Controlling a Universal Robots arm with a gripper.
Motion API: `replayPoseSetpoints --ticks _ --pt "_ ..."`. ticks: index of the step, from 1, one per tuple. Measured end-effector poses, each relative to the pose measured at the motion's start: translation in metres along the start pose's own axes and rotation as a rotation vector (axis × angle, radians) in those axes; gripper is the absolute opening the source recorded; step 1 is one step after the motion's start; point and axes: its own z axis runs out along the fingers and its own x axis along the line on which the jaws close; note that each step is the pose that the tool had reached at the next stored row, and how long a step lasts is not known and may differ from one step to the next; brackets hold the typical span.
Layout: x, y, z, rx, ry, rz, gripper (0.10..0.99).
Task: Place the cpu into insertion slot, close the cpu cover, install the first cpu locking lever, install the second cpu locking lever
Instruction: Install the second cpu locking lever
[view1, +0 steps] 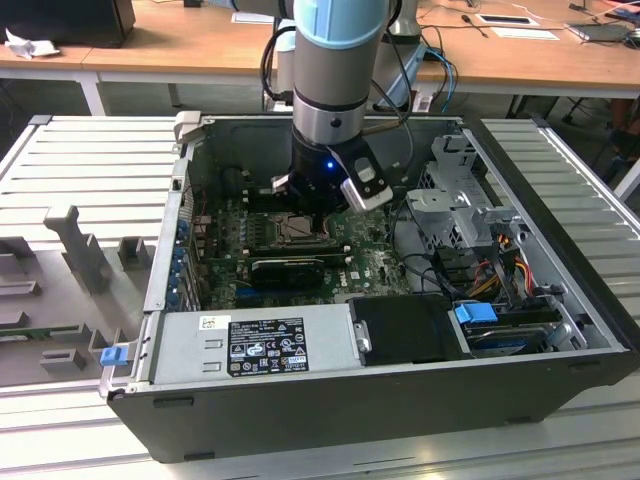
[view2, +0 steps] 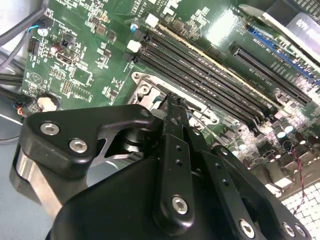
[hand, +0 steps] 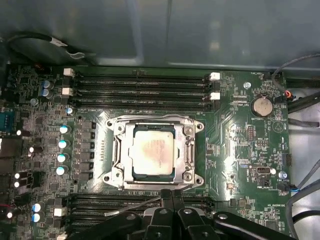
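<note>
The exterior view shows an open desktop computer case (view1: 560, 200) lying on a slatted work surface, with the Universal Robots arm (view1: 335, 70) reaching straight down into it over the green motherboard (view1: 375, 265).

In the first wrist view the motherboard (hand: 235, 145) spreads out below the camera, and the cpu cover (hand: 116, 150) lies flat over the insertion slot (hand: 137, 176), framing it between banks of long black memory slots (hand: 140, 87). The cpu (hand: 154, 150) sits seated in the slot, its silvery face showing through the cover's window, so placing and covering look done. A thin wire lever (hand: 132, 206) lies just beside the socket's near edge, apparently not yet latched.

The gripper (hand: 171, 196) hangs low, its fingertips pressed together with nothing between them, right at that near edge of the socket frame; in the second wrist view the gripper (view2: 174, 102) tips touch or nearly touch the metal frame.

By my judgement the lever is a stiff, springy steel wire, thin and slick, best pushed near its bent free end. The chip and the socket beneath are fragile, so force belongs on the lever alone.
</note>
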Motion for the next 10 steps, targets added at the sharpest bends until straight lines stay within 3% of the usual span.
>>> replayPoseSetpoints --ticks 10 --pt "0.0064 -0.0009 -0.0001 0.0 0.0001 -0.001 0.106"
